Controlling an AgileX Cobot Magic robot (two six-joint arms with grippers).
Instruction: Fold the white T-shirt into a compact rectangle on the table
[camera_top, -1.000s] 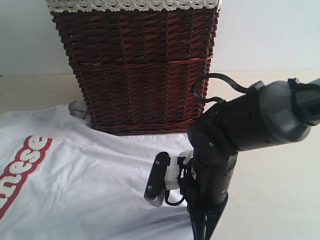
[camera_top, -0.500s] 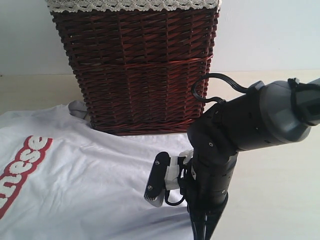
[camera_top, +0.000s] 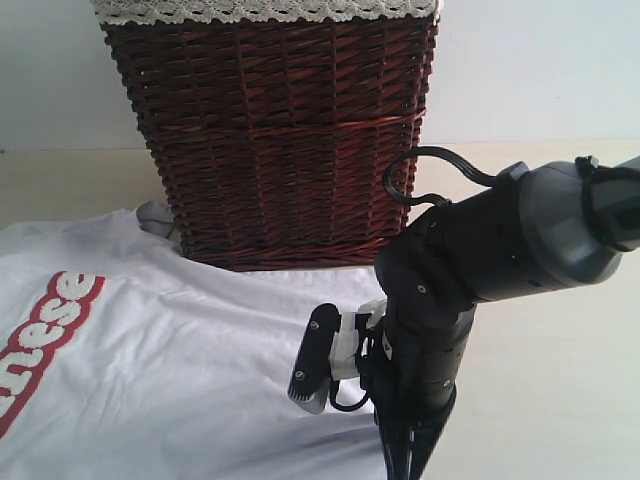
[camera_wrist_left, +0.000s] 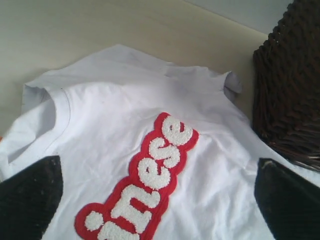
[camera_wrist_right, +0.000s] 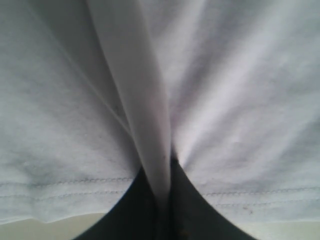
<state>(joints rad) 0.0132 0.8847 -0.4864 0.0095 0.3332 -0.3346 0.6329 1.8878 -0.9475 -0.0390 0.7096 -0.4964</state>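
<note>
Right wrist view: the right pincer (camera_wrist_right: 162, 202) is pressed together on a raised ridge of the white T-shirt (camera_wrist_right: 240, 100). The cloth is pinched up between its dark fingers (camera_wrist_right: 195, 220), close to a stitched hem (camera_wrist_right: 65, 182).

In the exterior view the right arm (camera_top: 500, 250) comes in from 3 o'clock and bends down. Its pincer meets the shirt's near corner at the 6 o'clock edge of the frame. From there the shirt spreads flat over the pale bench (camera_top: 560, 400) toward 9 o'clock. Its red patch (camera_top: 45, 325) of fuzzy white letters sits at the 9 o'clock edge. At about 11 o'clock from the pincer stands a dark brown wicker basket (camera_top: 280, 130) with a lace liner (camera_top: 260, 10) along its rim. The shirt's far edge reaches the basket's foot.

The left wrist view shows the left pincer (camera_wrist_left: 157, 167) spread wide above the shirt's chest and gripping nothing. The red patch runs between its two black fingers, and the basket is just beside the shirt.
</note>
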